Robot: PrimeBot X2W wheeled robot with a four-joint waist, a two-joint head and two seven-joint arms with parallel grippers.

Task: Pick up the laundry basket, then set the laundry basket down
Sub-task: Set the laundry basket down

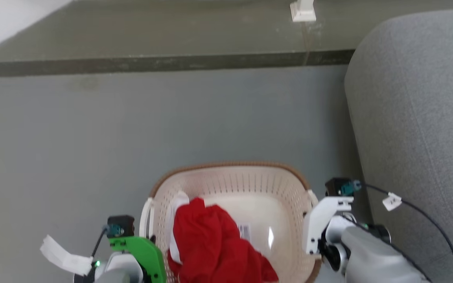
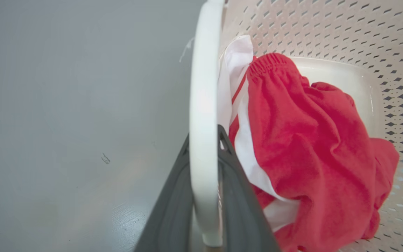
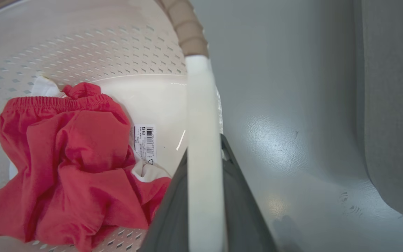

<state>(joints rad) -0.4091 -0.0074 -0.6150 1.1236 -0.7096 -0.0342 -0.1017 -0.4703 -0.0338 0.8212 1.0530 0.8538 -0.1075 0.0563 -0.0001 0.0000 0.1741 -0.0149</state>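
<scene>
As left claw (image 2: 204, 137) clamps handle (image 2: 203, 80), laundry basket (image 1: 250, 184) mouth-up, spanning left-right.

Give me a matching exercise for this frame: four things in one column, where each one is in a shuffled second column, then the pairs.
1. red garment
2. barcode sticker
3. left hand
4. grey upholstered furniture

A. stuck flat on the laundry basket floor
B. beside the basket, on the robot's right
C. one finger on each side of a white handle
D. heaped in the basket, toward the robot's left

Pairs: 1-D, 2-A, 3-C, 4-B.
</scene>
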